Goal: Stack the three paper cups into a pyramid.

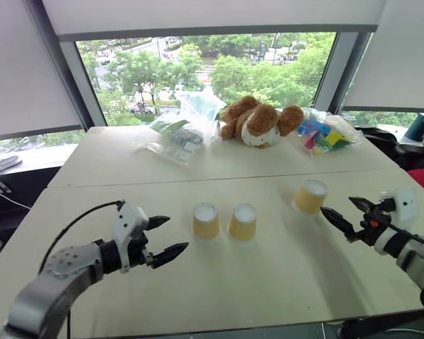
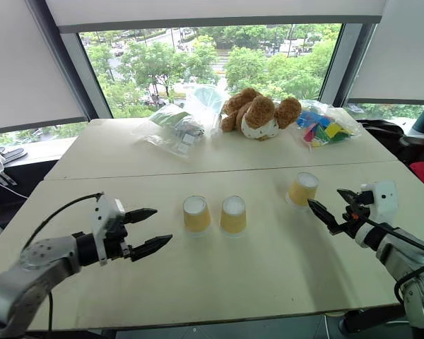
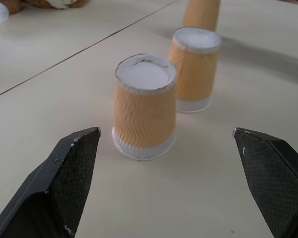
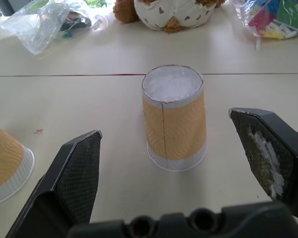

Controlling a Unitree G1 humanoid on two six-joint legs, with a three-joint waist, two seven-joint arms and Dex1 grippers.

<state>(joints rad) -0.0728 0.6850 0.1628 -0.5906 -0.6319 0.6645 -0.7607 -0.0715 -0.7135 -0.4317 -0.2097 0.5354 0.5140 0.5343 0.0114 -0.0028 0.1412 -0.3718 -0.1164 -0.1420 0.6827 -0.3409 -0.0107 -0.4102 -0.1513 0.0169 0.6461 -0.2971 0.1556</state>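
cups point(image 1: 205, 221): three tapered, ribbed yellow paper, upside down on smooth beige table point(image 1: 268, 289) | left hand point(image 1: 167, 236): fingers apart, empty | right hand point(image 1: 343, 213): fingers apart, empty

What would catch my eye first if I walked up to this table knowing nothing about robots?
Probably the three paper cups standing upside down on the near table, two side by side in the middle and one apart to the right. Two black robot grippers flank them, the left gripper and the right gripper, both with fingers spread open. Behind, a brown teddy bear lies by the window between plastic bags.
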